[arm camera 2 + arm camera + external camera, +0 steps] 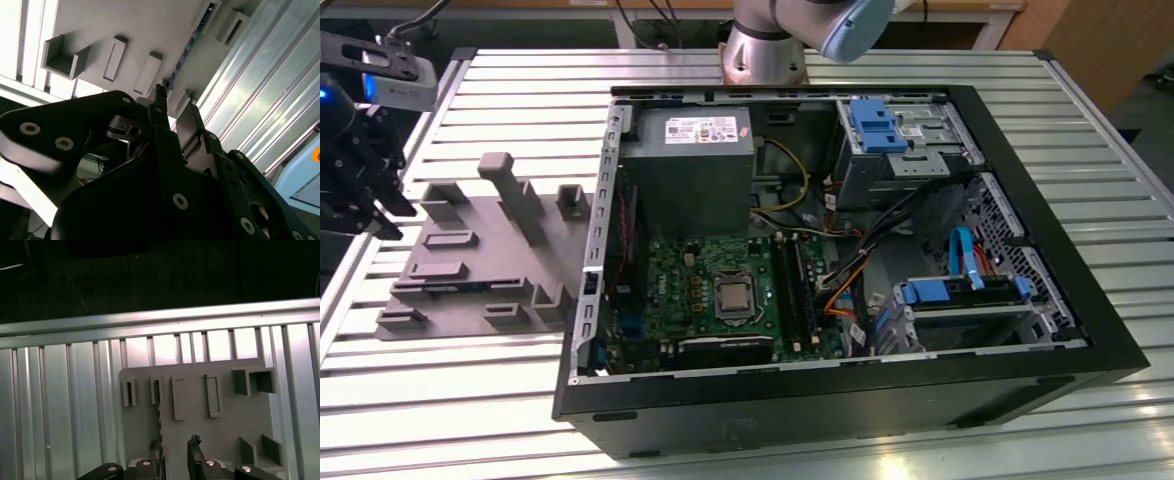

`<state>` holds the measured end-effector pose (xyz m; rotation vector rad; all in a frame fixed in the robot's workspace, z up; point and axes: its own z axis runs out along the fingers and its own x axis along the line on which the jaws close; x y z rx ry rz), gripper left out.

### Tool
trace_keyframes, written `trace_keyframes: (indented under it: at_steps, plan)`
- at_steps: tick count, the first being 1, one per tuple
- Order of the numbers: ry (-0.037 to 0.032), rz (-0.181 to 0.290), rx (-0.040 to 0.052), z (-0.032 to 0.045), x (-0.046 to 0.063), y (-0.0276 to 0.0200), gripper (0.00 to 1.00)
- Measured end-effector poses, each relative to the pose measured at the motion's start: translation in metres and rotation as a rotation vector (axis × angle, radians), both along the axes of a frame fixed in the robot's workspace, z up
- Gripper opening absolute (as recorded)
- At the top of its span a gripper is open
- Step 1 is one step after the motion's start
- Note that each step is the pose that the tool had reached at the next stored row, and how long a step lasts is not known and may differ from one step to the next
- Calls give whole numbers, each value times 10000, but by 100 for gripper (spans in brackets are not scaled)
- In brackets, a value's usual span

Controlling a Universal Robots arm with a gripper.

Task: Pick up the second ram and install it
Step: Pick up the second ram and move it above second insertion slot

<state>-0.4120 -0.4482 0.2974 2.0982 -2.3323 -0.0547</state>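
Observation:
The second ram (187, 47) is a thin dark stick standing on edge in a slot of the grey holder tray (150, 30). It also appears as a dark line (158, 415) on the tray (210, 435). My gripper (175, 446) hovers above the tray, open, with nothing between its fingers. The ram's line runs close to one fingertip (156, 450), not midway in the gap. In the second wrist view the gripper (173, 107) sits just off the stick's near end. In the exterior view the gripper (374, 200) hangs above the table at the exterior view's left of the tray (467, 270).
An open black computer case (854, 400) lies at the exterior view's right of the tray, with the green motherboard (707, 270) and its long black memory slots (790, 280) inside. The tray carries upright grey blocks (500, 180). All rests on a ribbed metal table (454, 400).

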Motion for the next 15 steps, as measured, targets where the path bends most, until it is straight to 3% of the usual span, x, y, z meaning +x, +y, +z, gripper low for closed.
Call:
trace_keyframes:
  at_steps: [2, 3, 6, 12, 15]
  plan:
    - [-2, -1, 2, -37, 0, -23, 36]
    - [-2, -2, 2, -116, 0, -56, 36]
    - [-2, -2, 2, -200, 0, -66, 36]
    - [-2, -2, 2, -223, 0, -67, 36]
    - [-4, -1, 3, -271, 0, -70, 36]
